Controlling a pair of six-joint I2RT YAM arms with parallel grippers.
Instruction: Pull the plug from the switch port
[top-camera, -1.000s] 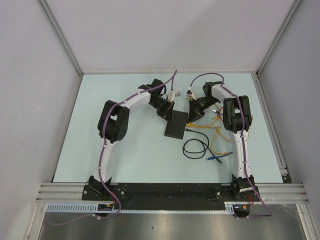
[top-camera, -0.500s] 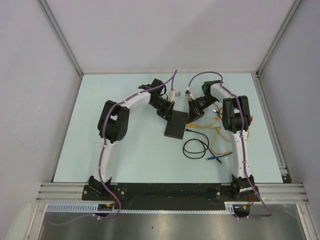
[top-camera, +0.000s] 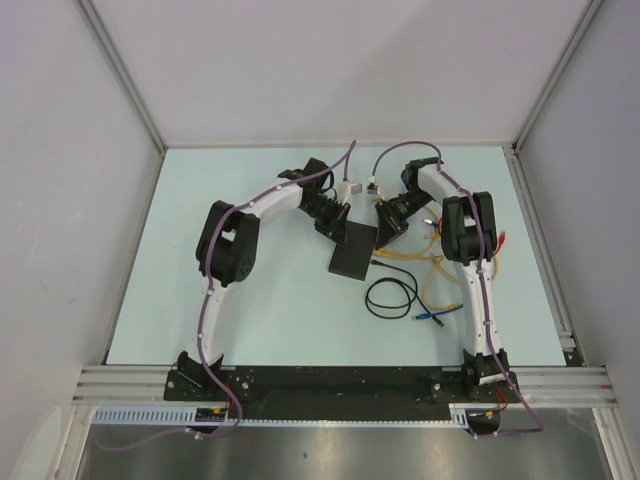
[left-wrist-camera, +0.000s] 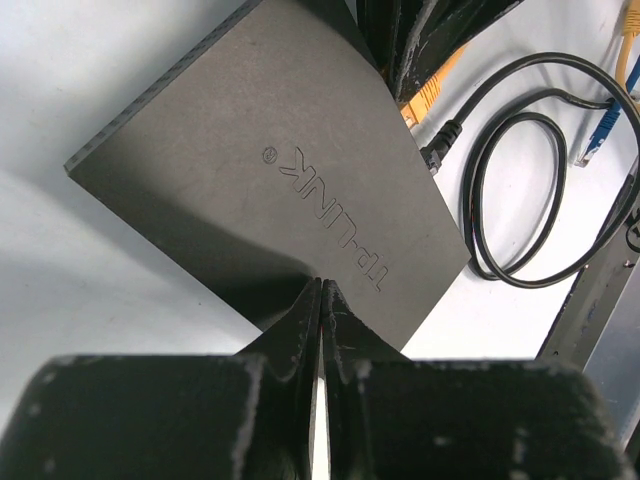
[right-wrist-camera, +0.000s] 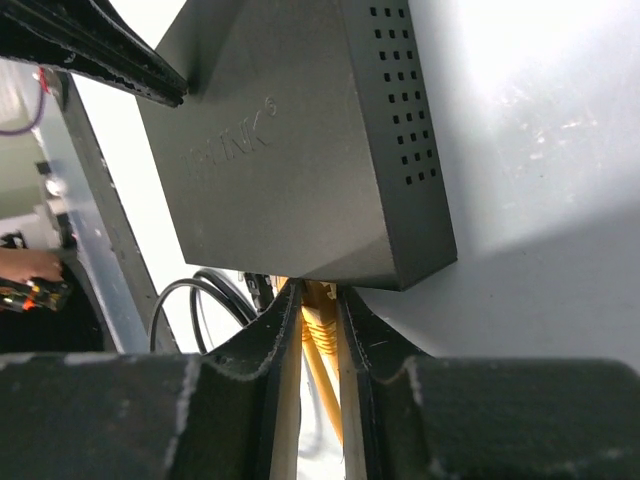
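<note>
At the bottom of the overhead view, both arm bases sit on a dark rail along the counter's lower edge. Above it, right of centre, a black cable lies in a loose coil, with a blue-tipped cable at its lower right. A yellow cable runs across just above the coil toward the right arm.

At mid-frame the switch lies flat on the counter, set at a slant, with both arms bent in over its upper end.

In the left wrist view the left jaws are pressed together with no gap. Their tips touch the edge of the switch at lower centre, and the lettered top fills the frame above them.

In the right wrist view the right jaws stand narrow, clamped on either side of the yellow plug. The plug sits in the lower edge of the switch, and its cable trails down between the pads.
</note>
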